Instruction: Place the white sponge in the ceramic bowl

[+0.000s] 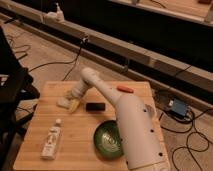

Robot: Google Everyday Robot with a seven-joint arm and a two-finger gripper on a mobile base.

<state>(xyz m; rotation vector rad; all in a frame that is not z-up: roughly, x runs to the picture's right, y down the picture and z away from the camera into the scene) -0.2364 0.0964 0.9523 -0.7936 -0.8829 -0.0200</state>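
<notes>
Now, gripper (71,101) at soft blocky white sponge (63,103), grip unclear, glossy round ceramic bowl (107,140) apart, wooden table (75,134)

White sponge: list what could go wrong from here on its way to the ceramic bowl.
1. The gripper sits at the white sponge, but a secure hold isn't visible, so the sponge may slip on lifting.
2. The black block lies between the sponge and the ceramic bowl; a low carry could knock it.
3. The arm covers the bowl's right side, so drop room looks tight.
</notes>
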